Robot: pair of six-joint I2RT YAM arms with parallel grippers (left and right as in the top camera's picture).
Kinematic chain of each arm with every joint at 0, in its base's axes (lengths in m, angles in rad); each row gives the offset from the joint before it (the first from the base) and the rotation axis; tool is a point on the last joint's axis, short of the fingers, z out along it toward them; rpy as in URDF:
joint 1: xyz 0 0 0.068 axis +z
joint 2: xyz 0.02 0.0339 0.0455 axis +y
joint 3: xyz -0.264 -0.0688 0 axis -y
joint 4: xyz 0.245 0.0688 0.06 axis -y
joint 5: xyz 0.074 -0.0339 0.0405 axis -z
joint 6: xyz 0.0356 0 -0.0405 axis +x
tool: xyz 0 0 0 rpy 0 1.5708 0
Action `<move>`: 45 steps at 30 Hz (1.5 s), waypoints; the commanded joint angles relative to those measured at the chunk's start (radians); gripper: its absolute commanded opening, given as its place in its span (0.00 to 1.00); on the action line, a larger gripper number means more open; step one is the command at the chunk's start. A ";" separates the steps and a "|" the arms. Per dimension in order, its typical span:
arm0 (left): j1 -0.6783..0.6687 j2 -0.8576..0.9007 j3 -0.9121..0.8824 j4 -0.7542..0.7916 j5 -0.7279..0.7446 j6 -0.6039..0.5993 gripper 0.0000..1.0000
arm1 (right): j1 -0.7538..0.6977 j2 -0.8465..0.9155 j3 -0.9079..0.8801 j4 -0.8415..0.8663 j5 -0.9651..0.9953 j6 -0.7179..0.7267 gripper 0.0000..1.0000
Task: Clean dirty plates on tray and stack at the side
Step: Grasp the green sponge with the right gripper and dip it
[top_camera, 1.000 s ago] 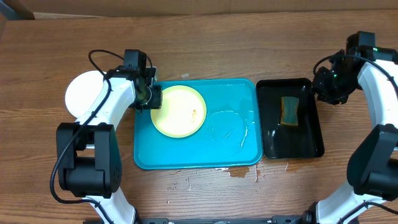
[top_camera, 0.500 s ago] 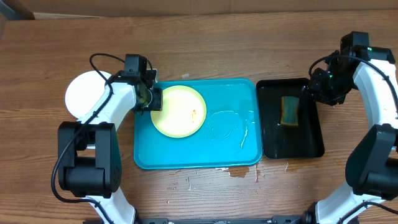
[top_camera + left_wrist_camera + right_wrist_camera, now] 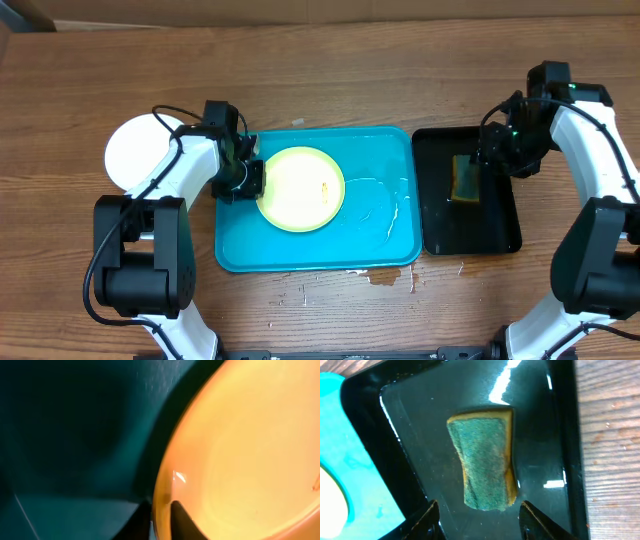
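Overhead, left tool (image 3: 254, 181) at rim of flat yellow-green plate (image 3: 305, 190), not gripping yet (tray (image 3: 300, 252) long axis side-to-side); right tool (image 3: 488, 152) spread, empty.

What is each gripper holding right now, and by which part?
The left gripper holds nothing yet; its fingers are open around the yellow-green plate's left rim. The right gripper, open above the sponge, holds nothing.

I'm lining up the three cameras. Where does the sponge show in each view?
Overhead: the sponge lies right of centre, in the black tray.
Left wrist: not in it.
Right wrist: the sponge is in the middle of the picture.
Shared landmark: the blue tray, seen in all three views.
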State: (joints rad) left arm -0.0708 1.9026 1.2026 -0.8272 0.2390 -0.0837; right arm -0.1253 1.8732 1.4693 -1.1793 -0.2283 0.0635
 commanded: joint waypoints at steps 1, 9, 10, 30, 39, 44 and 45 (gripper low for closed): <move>-0.002 0.006 -0.005 -0.013 0.033 -0.052 0.25 | 0.019 -0.016 -0.009 0.009 0.009 -0.046 0.53; -0.002 0.007 0.011 0.119 0.023 -0.051 0.48 | 0.028 -0.016 -0.084 0.098 0.010 -0.045 0.53; -0.002 0.007 0.011 0.138 0.023 -0.051 0.49 | 0.028 -0.016 -0.098 0.115 0.010 -0.045 0.54; -0.003 0.007 0.011 0.174 0.020 -0.050 0.50 | 0.053 -0.016 -0.299 0.329 -0.016 -0.038 0.50; -0.008 0.007 0.011 0.170 0.020 -0.051 0.49 | 0.069 -0.016 -0.356 0.398 0.028 -0.038 0.51; -0.020 0.007 0.011 0.159 0.020 -0.051 0.44 | 0.082 -0.016 -0.344 0.392 0.044 -0.038 0.10; -0.022 0.007 0.011 0.159 0.020 -0.051 0.43 | 0.082 -0.016 -0.322 0.363 0.044 -0.038 0.06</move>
State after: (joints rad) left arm -0.0792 1.9026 1.2037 -0.6655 0.2543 -0.1287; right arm -0.0521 1.8675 1.1229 -0.7841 -0.2054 0.0235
